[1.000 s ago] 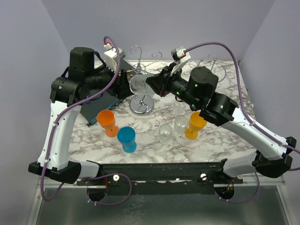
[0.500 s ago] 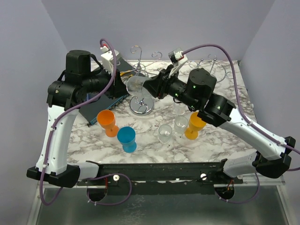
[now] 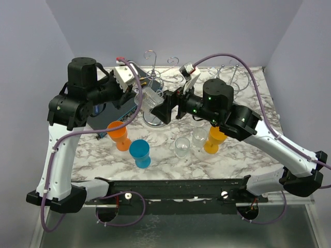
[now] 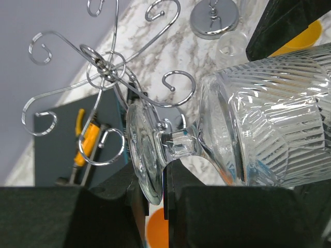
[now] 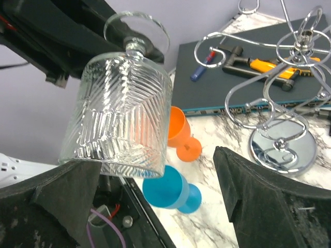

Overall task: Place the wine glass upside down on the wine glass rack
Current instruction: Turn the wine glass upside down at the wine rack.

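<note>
1. The left jaws are clenched on the round foot of the wine glass point(image 4: 269, 129), with the foot's rim pinched between the two black fingers point(image 4: 207, 217).
2. The right jaws are spread wide and grasp nothing. In the right wrist view the bowl hangs above one pad point(image 5: 57, 196) and well apart from the other.
3. The glass is clear, with a flat disc foot and a short thick stem. Its wide, straight-sided bowl is cut with slanted ribs that meet in chevrons.
4. It is held in the air, tilted nearly onto its side, just beside the wine glass rack point(image 5: 282, 150), with the bowl's mouth towards the right arm. In the left wrist view a chrome hook point(image 4: 178, 85) curls just over the stem. Whether the wire touches the glass cannot be told.
5. On the marbled counter point(image 3: 248, 150), an orange cup point(image 3: 119, 135) and a blue cup point(image 3: 139, 153) stand to the near left of the rack's base.
6. To the near right of the base are two small clear glasses point(image 3: 182, 147) and a yellow-orange cup point(image 3: 214, 138).
7. Left of the rack lies a dark case point(image 5: 232, 77) holding orange-handled tools, too small for any marking to be read.
</note>
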`<state>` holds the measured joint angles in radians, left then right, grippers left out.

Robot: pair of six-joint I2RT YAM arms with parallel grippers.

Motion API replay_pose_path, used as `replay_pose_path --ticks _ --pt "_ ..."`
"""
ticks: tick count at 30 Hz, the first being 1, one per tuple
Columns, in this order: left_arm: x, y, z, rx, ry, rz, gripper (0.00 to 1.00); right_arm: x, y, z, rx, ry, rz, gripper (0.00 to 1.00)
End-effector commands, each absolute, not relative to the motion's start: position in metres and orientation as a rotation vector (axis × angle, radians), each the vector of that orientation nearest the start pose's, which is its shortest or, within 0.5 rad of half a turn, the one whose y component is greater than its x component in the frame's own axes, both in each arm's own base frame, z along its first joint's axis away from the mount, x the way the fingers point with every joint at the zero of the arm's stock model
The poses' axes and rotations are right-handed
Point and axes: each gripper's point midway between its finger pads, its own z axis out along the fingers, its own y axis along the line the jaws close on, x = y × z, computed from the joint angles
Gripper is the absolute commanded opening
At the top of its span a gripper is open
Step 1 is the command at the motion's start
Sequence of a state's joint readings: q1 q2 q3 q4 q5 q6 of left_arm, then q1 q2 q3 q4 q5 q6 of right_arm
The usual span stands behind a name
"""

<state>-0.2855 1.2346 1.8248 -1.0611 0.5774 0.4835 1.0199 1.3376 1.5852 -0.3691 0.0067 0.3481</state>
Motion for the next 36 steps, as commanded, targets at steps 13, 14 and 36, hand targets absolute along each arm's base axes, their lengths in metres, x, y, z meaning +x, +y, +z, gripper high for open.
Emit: replay_pose_path --ticks 13,14,36 --pt "0.238 -0.154 0.429 1.456 1.041 -0.032 0.00 0.161 0.360 0.423 -0.902 1.710 1.085 1.00" --pt "0.238 -0.155 0.428 1.468 1.012 -0.017 0.00 0.161 0.365 0.423 -0.912 1.704 1.097 1.00" --pt "0.229 -0.158 0.440 1.533 0.664 0.223 0.00 0.172 0.429 0.376 -0.975 1.629 1.251 1.00"
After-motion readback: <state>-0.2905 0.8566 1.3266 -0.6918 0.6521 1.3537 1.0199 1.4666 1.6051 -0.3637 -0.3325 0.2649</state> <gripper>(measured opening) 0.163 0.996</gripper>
